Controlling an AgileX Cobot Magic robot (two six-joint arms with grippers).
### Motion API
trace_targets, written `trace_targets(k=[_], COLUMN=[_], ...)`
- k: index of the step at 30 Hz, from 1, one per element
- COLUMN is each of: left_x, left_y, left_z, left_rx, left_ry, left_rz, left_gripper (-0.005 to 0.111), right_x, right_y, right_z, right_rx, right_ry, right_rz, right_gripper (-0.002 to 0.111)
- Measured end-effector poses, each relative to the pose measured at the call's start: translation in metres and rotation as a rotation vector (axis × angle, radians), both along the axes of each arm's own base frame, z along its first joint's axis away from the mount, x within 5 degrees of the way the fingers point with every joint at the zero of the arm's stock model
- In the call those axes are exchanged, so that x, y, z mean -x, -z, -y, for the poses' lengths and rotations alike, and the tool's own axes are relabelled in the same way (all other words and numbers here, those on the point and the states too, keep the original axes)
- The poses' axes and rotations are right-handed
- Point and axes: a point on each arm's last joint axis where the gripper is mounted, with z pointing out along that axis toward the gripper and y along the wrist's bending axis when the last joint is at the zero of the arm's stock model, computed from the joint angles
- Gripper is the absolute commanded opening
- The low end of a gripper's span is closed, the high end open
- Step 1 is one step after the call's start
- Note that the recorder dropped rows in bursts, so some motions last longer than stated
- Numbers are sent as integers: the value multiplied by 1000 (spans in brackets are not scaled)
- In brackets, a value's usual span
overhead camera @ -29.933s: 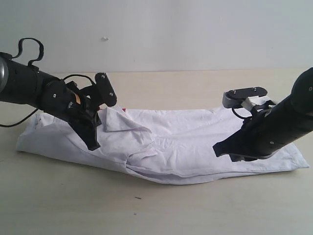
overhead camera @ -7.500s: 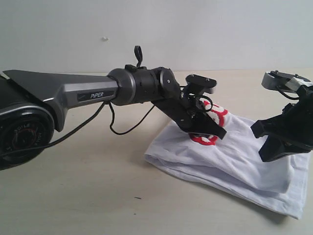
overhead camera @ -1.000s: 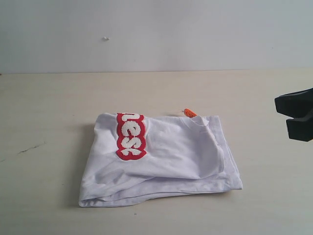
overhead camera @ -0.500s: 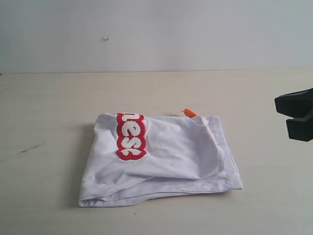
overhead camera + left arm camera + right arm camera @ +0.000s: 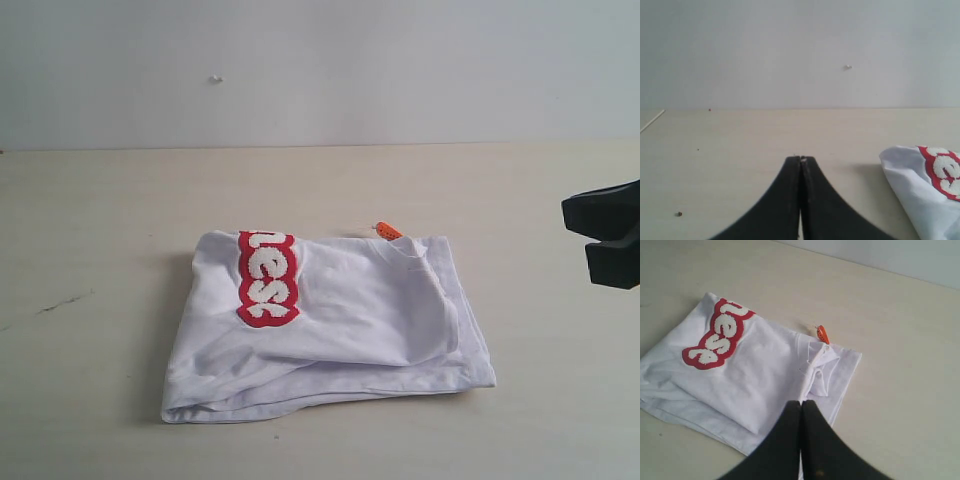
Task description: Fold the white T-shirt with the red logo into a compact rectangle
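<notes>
Five entries, largest first, each placed by the shirt.

1. Table (image 5: 100,400): pale top under the shirt, bare on all sides of it.

2. Shirt (image 5: 360,310): flat on the table, stacked in several layers into a rough rectangle. The lower layers stick out along the near edge, and the neck end is bunched and creased. Judged: the main folds are made. What is left, if anything, is squaring the loose near edge and flattening the neck end.

3. Right gripper (image 5: 801,405): fingers pressed together, nothing between them. It is held above and off the shirt's neck end, not touching it. In the exterior view only a black part shows, well apart to the shirt's right.

4. Left gripper (image 5: 801,161): fingers pressed together, empty. It sits off the shirt's logo end, apart from the cloth, and is absent from the exterior view.

5. Logo (image 5: 266,280): red band with white letters on the shirt's top layer, running from the far edge at the left end. Only part shows; the rest is folded under.

6. Tag (image 5: 388,231): small, orange, poking out at the shirt's far edge beside the neck.
</notes>
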Motion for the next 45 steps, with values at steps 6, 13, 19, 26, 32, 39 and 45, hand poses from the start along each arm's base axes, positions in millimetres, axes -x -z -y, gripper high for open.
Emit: trace_targets(k=[6, 13, 19, 26, 32, 39, 45], left_x=[1, 2, 3, 4, 4, 4, 4], left_y=[7, 13, 18, 18, 18, 18, 18], left_z=[-1, -2, -3, -3, -3, -3, -3], left_rx=[-10, -39, 3, 11, 11, 11, 11], left_ry=[-9, -15, -28, -37, -36, -36, -36], left_rz=[-71, -132, -188, -198, -198, -198, -198], left_gripper=[0, 0, 0, 0, 0, 0, 0], right_x=[0, 0, 0, 0, 0, 0, 0], right_y=[0, 0, 0, 0, 0, 0, 0], right_z=[0, 0, 0, 0, 0, 0, 0], right_rx=[0, 0, 0, 0, -1, -1, -1], right_ry=[0, 0, 0, 0, 1, 1, 1], right_rz=[0, 0, 0, 0, -1, -1, -1], right_gripper=[0, 0, 0, 0, 0, 0, 0])
